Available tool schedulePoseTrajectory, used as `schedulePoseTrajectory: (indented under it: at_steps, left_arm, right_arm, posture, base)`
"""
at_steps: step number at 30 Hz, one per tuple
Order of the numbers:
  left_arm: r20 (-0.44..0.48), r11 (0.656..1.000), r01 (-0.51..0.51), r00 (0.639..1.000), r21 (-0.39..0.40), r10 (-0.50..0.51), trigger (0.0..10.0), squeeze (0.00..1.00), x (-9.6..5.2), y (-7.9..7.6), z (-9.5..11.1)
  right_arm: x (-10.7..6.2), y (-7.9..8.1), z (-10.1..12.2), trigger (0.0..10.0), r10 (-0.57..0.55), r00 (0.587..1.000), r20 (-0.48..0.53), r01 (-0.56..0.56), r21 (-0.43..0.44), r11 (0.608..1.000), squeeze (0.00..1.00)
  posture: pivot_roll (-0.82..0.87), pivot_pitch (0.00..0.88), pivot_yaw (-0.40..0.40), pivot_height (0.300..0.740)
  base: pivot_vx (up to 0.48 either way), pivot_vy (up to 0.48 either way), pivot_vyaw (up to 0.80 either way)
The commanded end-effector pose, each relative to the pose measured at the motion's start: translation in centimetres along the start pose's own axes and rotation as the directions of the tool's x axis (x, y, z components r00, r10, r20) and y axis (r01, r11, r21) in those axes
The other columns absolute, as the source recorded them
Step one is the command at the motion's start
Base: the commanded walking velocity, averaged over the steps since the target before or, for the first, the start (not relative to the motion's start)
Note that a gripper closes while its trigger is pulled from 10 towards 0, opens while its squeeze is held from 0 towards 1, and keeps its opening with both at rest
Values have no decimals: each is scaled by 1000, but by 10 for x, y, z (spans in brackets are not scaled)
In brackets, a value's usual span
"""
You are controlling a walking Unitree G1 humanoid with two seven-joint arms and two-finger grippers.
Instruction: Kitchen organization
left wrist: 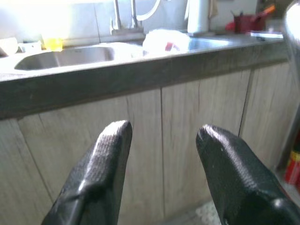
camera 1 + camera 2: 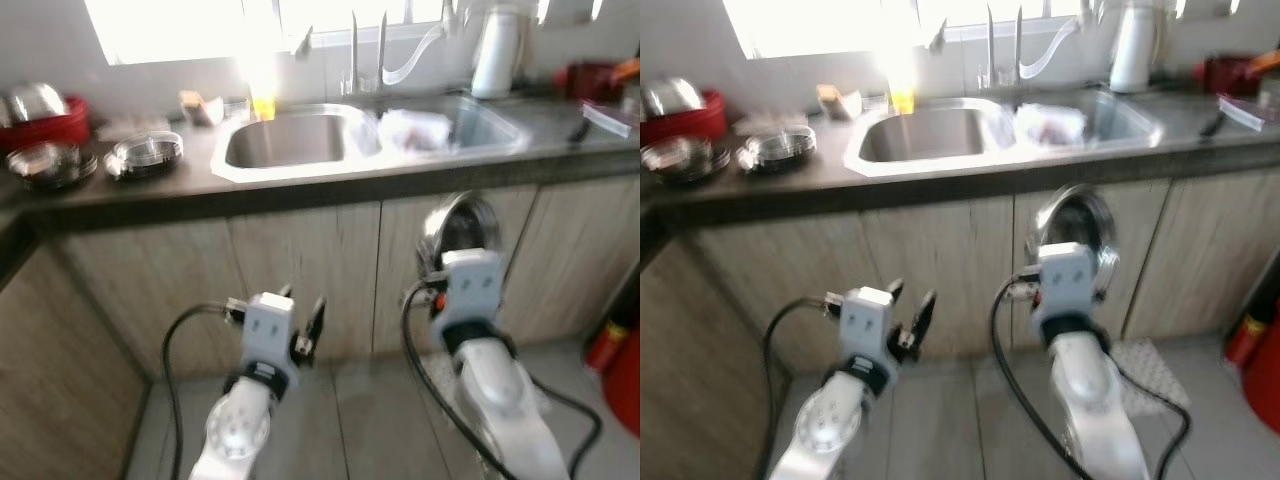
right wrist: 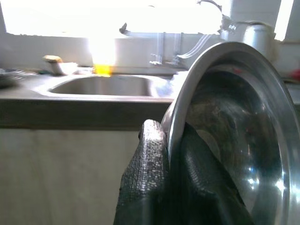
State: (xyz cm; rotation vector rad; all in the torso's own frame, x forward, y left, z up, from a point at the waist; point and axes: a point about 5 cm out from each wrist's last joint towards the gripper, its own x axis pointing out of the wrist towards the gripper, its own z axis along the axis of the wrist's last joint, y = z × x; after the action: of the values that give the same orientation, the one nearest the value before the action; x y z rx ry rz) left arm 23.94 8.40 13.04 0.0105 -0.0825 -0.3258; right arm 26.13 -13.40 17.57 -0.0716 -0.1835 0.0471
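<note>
Evidently ready for the sink, the right gripper (image 3: 161,187) fingers pinch the round shiny steel bowl's (image 3: 234,136) rim at centre frame; the left gripper (image 1: 161,154) fingers are spread, empty.

Right tool (image 3: 161,187), black with woven-textured fingers, grips a shiny silver steel bowl (image 3: 234,140). Left tool (image 1: 161,173) is black too, on a silver-white arm. Ahead of both, pale wood-grain cabinet doors (image 2: 300,270) under a dark grey bench (image 2: 300,190) with a silver sink (image 2: 290,140). Beyond the left tool, a red bowl (image 2: 45,125); a yellow glass (image 2: 262,105) behind the sink.
</note>
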Motion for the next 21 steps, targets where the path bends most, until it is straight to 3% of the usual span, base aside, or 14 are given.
schedulePoseTrajectory:
  at_steps: [1, 12, 21]
  left_arm:
    - [1, 999, -35, 999, 21, 35, 10000, 0, -1, 10, 2]
    - [-4, 999, -34, 999, 27, 34, 10000, 0, 0, 9, 2]
    - [-4, 999, -34, 999, 30, 34, 10000, 0, 1, 10, 3]
  right_arm:
    - [3, 9, 7, 10000, 30, 999, 29, -31, 17, 999, 0]
    - [8, 8, 14, 10000, 50, 997, 61, -51, 11, 999, 0]
    - [21, 6, 33, 10000, 70, 989, 134, -71, 2, 997, 0]
  posture:
    - [57, 9, 35, 740]
    - [55, 10, 34, 740]
    - [58, 8, 34, 740]
  base:
    - [270, 0, 0]
    - [304, 0, 0]
    - [375, 0, 0]
